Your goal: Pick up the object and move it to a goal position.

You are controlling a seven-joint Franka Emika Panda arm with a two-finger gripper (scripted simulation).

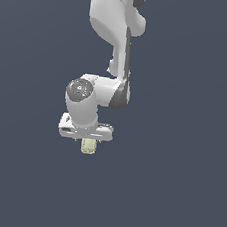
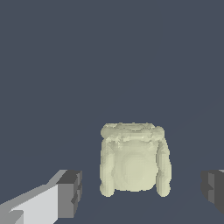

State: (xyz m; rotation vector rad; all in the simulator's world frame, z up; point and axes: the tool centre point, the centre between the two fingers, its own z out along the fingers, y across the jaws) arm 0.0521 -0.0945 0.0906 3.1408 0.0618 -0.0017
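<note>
Now I have the gripper (image 2: 140, 192) spread wide around the object (image 2: 133, 159), pads clear of it; next I lower the open gripper further.

Plain dark slate-blue ground (image 1: 176, 194) throughout.

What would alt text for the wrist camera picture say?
A pale yellowish-green bumpy lump sits between two dark gripper fingertips, with a gap on each side, so the open gripper is not touching it. The background is plain dark blue-grey.
</note>
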